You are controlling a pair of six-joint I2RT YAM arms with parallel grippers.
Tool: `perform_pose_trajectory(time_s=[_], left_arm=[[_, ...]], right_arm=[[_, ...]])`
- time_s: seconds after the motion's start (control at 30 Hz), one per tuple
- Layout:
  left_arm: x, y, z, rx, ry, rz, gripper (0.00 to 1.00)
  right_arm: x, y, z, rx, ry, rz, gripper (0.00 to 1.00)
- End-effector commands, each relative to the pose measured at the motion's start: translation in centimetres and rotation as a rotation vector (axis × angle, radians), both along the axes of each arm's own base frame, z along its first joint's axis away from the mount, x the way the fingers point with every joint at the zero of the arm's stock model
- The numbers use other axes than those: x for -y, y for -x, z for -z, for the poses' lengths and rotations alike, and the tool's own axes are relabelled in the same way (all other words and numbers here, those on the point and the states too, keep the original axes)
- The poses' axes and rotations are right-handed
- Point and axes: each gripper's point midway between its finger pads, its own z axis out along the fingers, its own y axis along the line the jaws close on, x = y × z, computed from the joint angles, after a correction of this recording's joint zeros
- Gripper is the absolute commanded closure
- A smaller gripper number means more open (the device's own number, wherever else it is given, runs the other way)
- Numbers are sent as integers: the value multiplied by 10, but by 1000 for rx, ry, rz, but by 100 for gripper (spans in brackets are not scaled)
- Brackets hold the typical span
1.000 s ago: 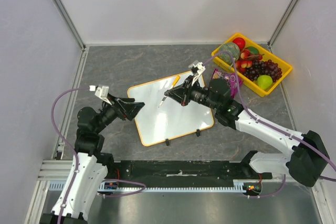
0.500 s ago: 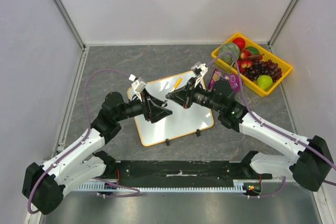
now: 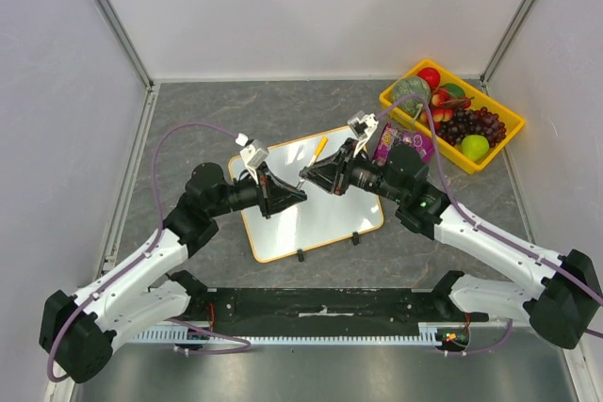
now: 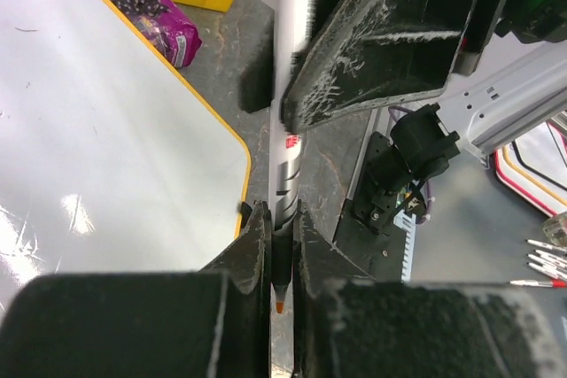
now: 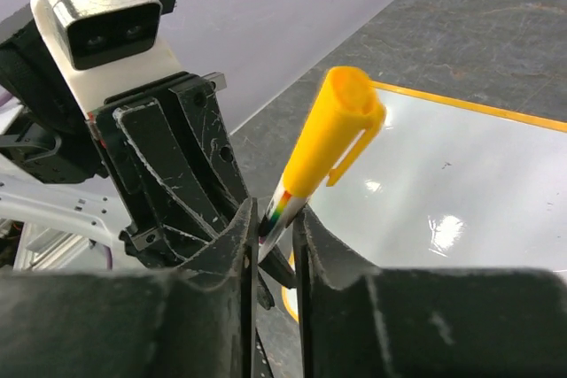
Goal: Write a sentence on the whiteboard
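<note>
The whiteboard (image 3: 325, 218) is lying flat and slightly askew in the middle of the dark tabletop (image 3: 207, 110), between the two arms. Its white face is showing no writing, only glare and a few faint specks. The left gripper (image 3: 301, 197) is reaching in over the board from the left, its jaws clenched on the tail end of the marker (image 4: 285, 174), as the left wrist view is showing. The marker is hanging slantwise in the air above the board, with its yellow cap (image 5: 341, 126) on. The right gripper (image 5: 273, 219) is meeting it from the right, jaws opening around the barrel just below the cap. Further right, a purple snack bag (image 3: 400, 143) is lying near the board's corner, with a yellow fruit tray (image 3: 495, 148) beyond it.

The handover is looking like the main risk. If the arms are pulling along different lines, the thin barrel could be twisting out of one pair of jaws and dropping onto the board. The fingertips are also crowding each other and could be colliding. With the cap on, no stroke can be landing, and nothing is pinning the loose board against a push.
</note>
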Motion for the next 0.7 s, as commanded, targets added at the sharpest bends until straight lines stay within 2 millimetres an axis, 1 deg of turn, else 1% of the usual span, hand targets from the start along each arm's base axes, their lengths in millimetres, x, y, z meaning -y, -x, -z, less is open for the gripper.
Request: perform_pose_trajectory(time_s=[0.0,0.03,0.07,0.1,0.13,0.27,0.4,0.5,0.67], left_arm=[[-8,-3,-43,72,24,-51,98],[-8,0,-44,65,15,-43,98],[-9,1,-47,64,10,-40,98],[-10,3,-47,56,0,-32,98],[-10,6,-49,55,-5,-22,98],[-12,18,-49,25,-41,29,98],[-14,28,-49,5,-89,73,98],[-14,35,-45,-6,-119,110,98],[-15,45,-40,4,-128,159,98]], right_arm=[[2,7,-11,75,30,-37,48],[3,9,-12,78,36,-46,25],[4,10,-14,80,38,-54,10],[6,12,-16,83,33,-75,2],[7,14,-19,87,25,-93,2],[14,25,-29,79,-11,-222,2],[16,43,-39,108,-32,-342,2],[17,54,-46,121,-41,-403,2],[13,58,-48,89,-80,-443,20]])
